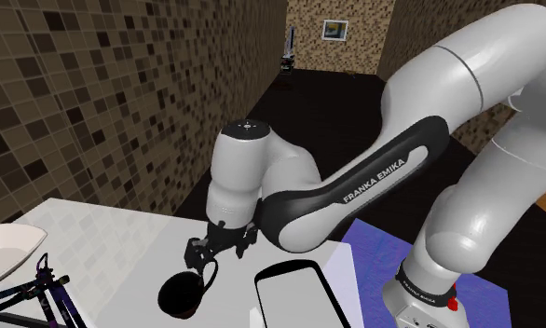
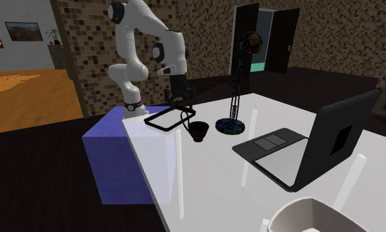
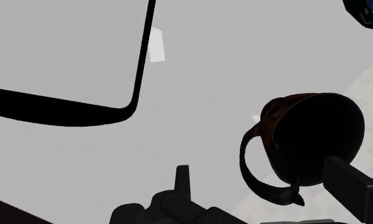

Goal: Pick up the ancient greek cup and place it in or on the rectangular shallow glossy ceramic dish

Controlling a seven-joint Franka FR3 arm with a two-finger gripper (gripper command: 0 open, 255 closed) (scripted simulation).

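Though not yet taken hold of, treat cup (image 1: 182, 292) as the fussy item: judge rigid, light and probably brittle like fired clay, with a smooth dark surface likely to slip under hard pads. Avoid pinching the thin looped handle (image 3: 252, 162) alone; expect a snap there, or a swinging bowl. Prefer a pinch across the bowl wall, one finger inside and one outside, close to the handle root, with modest force. Keep upright in the carry; set down gently.

Appearance: near-black all over, with a faint brown-orange tint by the rim in wrist view. Wide open bowl tapering to a narrow foot in second exterior view. Slim handle arching out from the side and curling back to a small point.

Position: upright on white tabletop (image 1: 122, 233), at 9 o'clock of the black-rimmed rectangular dish (image 1: 294, 298) in shoulder view, just beside it and apart. At 4 o'clock of the same dish in second exterior view, and at 9 o'clock of the round dark base (image 2: 230, 125) of a tall black stand.

End effector: gripper (image 1: 206, 256) at 1 o'clock of cup in shoulder view, just above the handle. Fingers spread apart in wrist view, clasping nothing. Handle loop between them; one finger well clear, the other overlapping the bowl, contact impossible to tell.

Stage, as judged: approach for the grasp, nothing lifted.
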